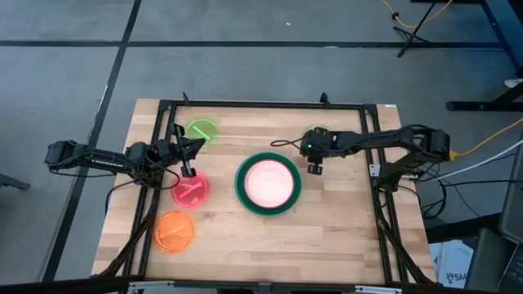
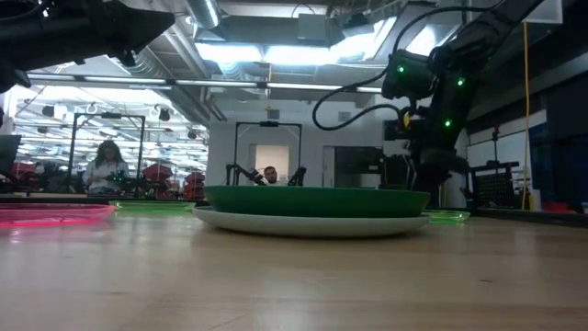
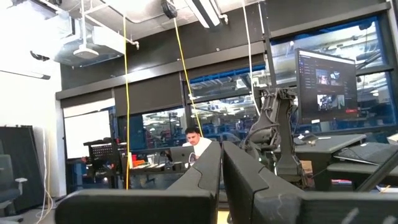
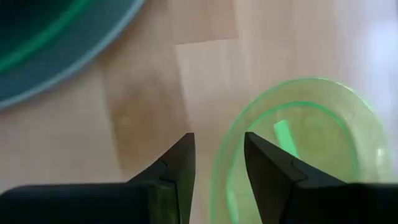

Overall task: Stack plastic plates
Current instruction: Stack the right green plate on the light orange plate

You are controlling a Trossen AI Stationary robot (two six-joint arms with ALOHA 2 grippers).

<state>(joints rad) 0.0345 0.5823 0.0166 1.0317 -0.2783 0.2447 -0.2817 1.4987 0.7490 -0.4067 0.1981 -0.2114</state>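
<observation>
While lying spread over the wooden desk (image 1: 343, 237): two small lime green plates, one far left (image 1: 202, 130), one far right (image 1: 317, 133) (image 4: 298, 143); one pink-red plate (image 1: 190, 190); one orange plate (image 1: 174, 231). Stacked mid-desk: dark green plate (image 1: 242, 194) atop a light blue one (image 2: 303, 223), nesting a pale pink plate (image 1: 268, 183). Hovering over the right lime plate's rim: right end effector (image 4: 216, 163), fingers slightly parted, gripping nothing. Reaching level above the pink-red plate: left end effector (image 1: 189, 167), fingers nearly touching, empty.

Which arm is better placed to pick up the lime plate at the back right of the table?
Right. The right gripper hangs over that lime plate, fingers open astride its rim. The left gripper is across the table by the pink-red plate.
</observation>
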